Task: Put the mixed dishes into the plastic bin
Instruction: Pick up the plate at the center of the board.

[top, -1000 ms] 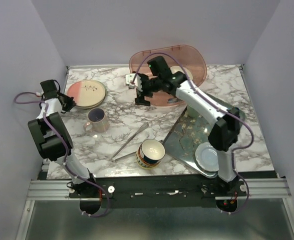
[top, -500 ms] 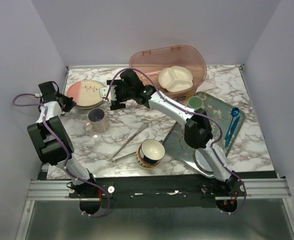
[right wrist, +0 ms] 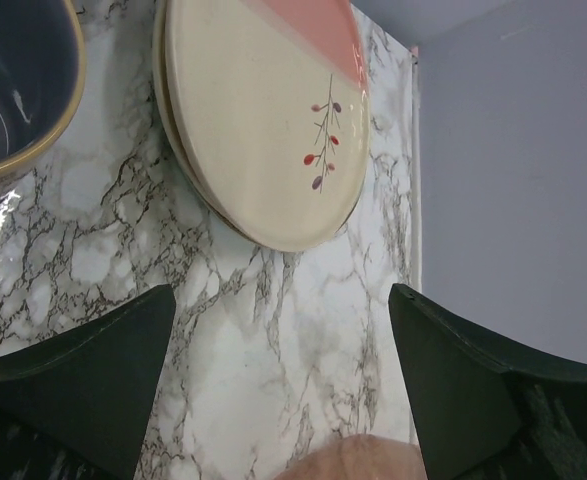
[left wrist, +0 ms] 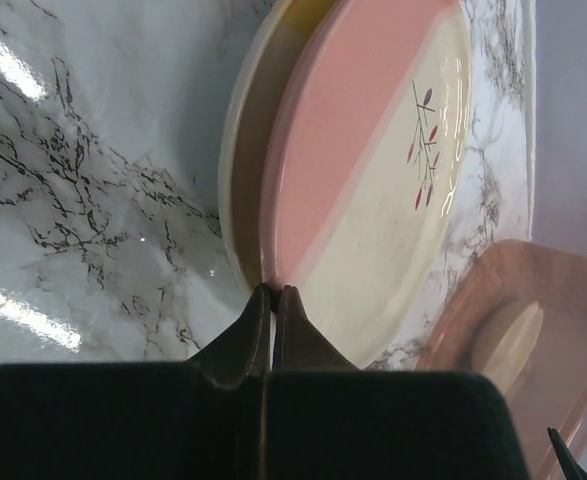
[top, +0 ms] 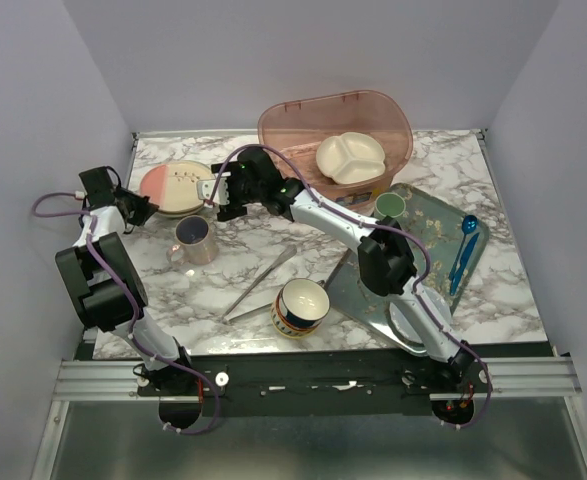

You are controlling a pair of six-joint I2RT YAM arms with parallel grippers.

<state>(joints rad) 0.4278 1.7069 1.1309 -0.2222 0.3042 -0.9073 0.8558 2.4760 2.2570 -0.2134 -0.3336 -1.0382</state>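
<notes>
The pink-and-cream plate (top: pixel 176 187) (left wrist: pixel 373 170) (right wrist: pixel 263 120) lies at the back left of the table. My left gripper (top: pixel 141 208) (left wrist: pixel 273 292) is shut, its tips pressed against the plate's left rim. My right gripper (top: pixel 219 195) (right wrist: pixel 283 400) hangs wide open just right of the plate, nothing between its fingers. The pink plastic bin (top: pixel 283 125) (left wrist: pixel 503 340) stands at the back and holds a cream divided dish (top: pixel 351 158). A lilac mug (top: pixel 193 240) (right wrist: pixel 13 90) stands in front of the plate. A navy-and-yellow bowl (top: pixel 301 305) sits near the front. A mint-green plate (top: pixel 413 315) lies partly hidden under the right arm.
Long metal tongs (top: pixel 263 283) lie between the mug and the bowl. A floral tray (top: pixel 428 240) at the right carries a small green bowl (top: pixel 390 204) and a blue spoon (top: pixel 463 250). Walls close in on three sides.
The right arm has swung left from over the bin to the plate's right side, uncovering the cream dish in the bin. The left gripper has stayed at the plate's rim.
</notes>
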